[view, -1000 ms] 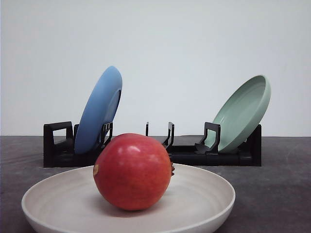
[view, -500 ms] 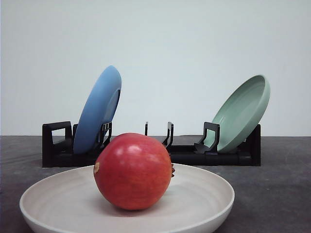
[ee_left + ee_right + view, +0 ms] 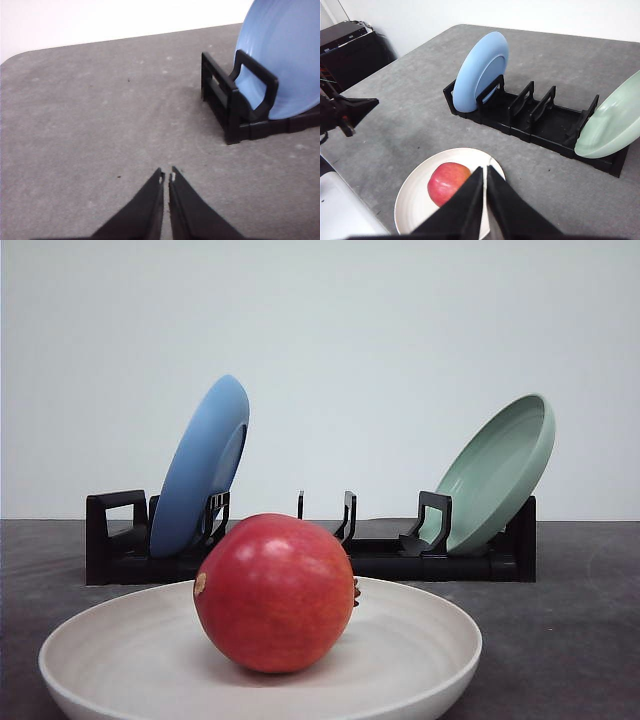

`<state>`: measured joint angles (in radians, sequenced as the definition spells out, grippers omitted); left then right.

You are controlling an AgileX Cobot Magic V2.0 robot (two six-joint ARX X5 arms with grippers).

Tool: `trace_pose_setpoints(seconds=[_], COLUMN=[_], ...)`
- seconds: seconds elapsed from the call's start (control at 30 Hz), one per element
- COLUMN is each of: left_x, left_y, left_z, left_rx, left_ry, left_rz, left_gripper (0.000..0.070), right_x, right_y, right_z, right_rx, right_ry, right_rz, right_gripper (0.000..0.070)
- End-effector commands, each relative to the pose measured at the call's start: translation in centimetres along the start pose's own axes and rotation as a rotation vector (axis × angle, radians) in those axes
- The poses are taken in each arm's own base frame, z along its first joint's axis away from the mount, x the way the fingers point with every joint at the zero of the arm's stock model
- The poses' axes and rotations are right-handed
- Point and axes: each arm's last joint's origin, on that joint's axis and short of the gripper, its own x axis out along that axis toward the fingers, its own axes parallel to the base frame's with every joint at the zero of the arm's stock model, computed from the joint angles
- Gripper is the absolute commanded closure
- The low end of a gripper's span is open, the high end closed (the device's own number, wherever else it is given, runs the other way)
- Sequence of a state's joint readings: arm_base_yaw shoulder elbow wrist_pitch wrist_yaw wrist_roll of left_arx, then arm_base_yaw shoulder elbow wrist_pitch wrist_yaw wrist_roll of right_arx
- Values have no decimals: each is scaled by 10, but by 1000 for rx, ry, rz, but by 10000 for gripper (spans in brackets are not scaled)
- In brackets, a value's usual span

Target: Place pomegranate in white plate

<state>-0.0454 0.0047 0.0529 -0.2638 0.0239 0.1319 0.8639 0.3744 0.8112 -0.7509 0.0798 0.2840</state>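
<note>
The counter (image 3: 410, 100) carries a black rack (image 3: 540, 125) beyond the right gripper (image 3: 485, 172). The white plate (image 3: 420, 640) has crept slightly leftward in the front view. The pomegranate (image 3: 448, 182) rests in it, just below that gripper. Both grippers, left gripper (image 3: 166, 176) included, are closed and empty.

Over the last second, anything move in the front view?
Nothing really. The pomegranate sits in the white plate as before; the rack and its blue plate and green plate stayed put. Only a slight leftward drift of the whole picture.
</note>
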Motion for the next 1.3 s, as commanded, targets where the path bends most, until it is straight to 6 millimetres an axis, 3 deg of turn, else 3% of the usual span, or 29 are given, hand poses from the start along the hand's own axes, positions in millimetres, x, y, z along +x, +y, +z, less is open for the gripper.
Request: trace_pose_setpoints(seconds=[0.0, 1.27], left_x=[2, 5], left_y=[0, 2], left_z=[-3, -6], left_rx=[11, -97], left_ry=[-18, -31], left_rz=[5, 76], left_gripper=[700, 700], right_x=[-2, -2], right_y=[1, 1], right_z=[3, 3], right_rx=[-12, -12], right_ry=[-16, -15], right_rz=[15, 15], right_gripper=[697, 697])
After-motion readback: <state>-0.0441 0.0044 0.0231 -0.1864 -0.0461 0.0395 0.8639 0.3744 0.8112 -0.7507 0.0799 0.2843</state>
